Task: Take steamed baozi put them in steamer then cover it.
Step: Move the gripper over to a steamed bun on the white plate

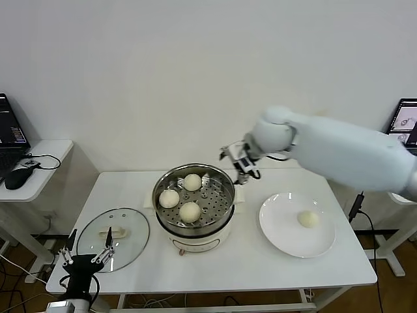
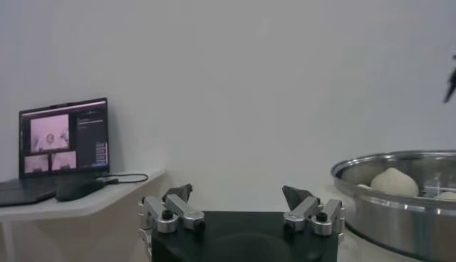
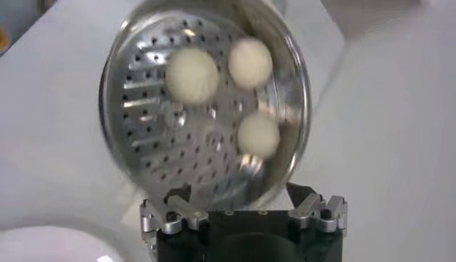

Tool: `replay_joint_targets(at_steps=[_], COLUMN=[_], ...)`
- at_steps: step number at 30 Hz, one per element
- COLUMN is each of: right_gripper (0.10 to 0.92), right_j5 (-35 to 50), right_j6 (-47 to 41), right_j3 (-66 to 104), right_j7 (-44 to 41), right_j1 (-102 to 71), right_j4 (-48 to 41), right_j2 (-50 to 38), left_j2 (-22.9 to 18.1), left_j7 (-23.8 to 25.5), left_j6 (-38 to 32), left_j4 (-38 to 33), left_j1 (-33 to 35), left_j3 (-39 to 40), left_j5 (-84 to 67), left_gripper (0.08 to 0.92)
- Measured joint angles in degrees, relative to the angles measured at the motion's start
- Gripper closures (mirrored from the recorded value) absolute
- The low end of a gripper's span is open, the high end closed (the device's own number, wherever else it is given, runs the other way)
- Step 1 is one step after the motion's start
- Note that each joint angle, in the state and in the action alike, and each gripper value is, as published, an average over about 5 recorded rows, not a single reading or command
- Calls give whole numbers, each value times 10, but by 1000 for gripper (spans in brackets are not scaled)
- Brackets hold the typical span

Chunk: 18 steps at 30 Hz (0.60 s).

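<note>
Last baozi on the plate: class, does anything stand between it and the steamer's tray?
Nothing visible does. The baozi lies alone on the plate, bare table separates it from the steamer, and the cover lies aside.

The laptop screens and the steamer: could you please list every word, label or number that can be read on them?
None can be read.
Laptop on the left side table: window panels and lines of text, too small to read.
Screen at the right edge: only images show, no legible text.
Steamer: no label or brand visible.
</note>
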Motion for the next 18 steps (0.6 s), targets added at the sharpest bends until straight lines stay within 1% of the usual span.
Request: replay_joint_targets(at_steps=[4,9,13,18], right_gripper=[203,203,203,203], right_j5=[-7,-38,-70,-107], right_j6=[-25,-35,-26,-2], right_j3=[29,82,122,168], right_j7=[-4,-14,-26,-39], right_j1=[-41,-119,-182,-245], right_j4=[13,13,-2,-37], right_j2=[-63,-126,-156,-171], left_j2=[4,6,6,4], left_j7=[0,1,1,1], left_j6=[0,0,0,0], left_j4=[4,10,13,15], left_j1=[0,0,1,4], left_j3=[4,10,12,12], left_j5=[2,7,10,11], left_gripper=[177,177,177,177])
